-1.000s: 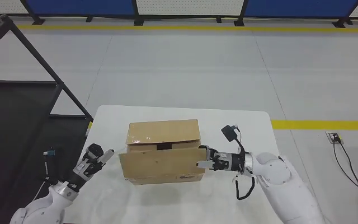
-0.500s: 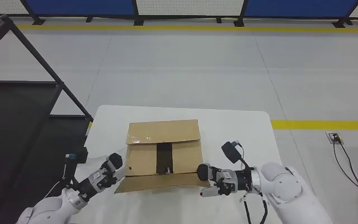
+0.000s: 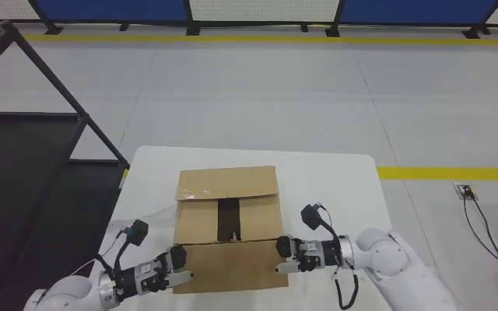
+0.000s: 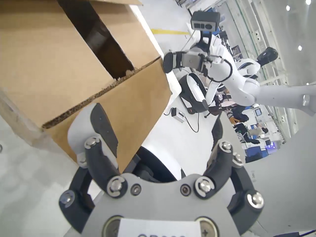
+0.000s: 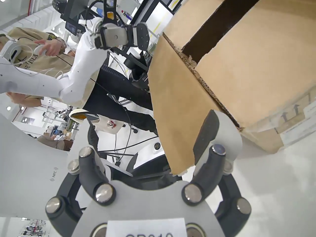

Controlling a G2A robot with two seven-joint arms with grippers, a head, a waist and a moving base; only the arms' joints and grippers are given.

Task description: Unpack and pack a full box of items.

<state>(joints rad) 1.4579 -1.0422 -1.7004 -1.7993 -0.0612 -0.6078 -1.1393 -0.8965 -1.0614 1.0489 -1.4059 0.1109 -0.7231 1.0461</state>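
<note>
A brown cardboard box [image 3: 226, 219] stands mid-table. Its far flap [image 3: 227, 182] lies folded back, and the two inner flaps leave a dark gap [image 3: 229, 219] between them. The near flap [image 3: 230, 267] hangs out towards the table's front edge. My left gripper [image 3: 180, 276] [image 4: 158, 134] is open at that flap's left corner, with the cardboard [image 4: 138, 104] between its spread fingers and against one pad [image 4: 101, 127]. My right gripper [image 3: 282, 257] [image 5: 153, 134] is open at the right corner, the flap edge [image 5: 172, 104] resting against one finger [image 5: 212, 129]. Something pale inside the box shows through the gap.
The white table [image 3: 334, 186] has bare surface on both sides of the box and behind it. A black metal frame [image 3: 70, 117] stands past the table's left edge. The near flap reaches close to the front edge.
The near flap has swung from lying over the box top down and out towards the front. The left gripper came in from the left side to the flap's corner; the right followed the flap forward.
</note>
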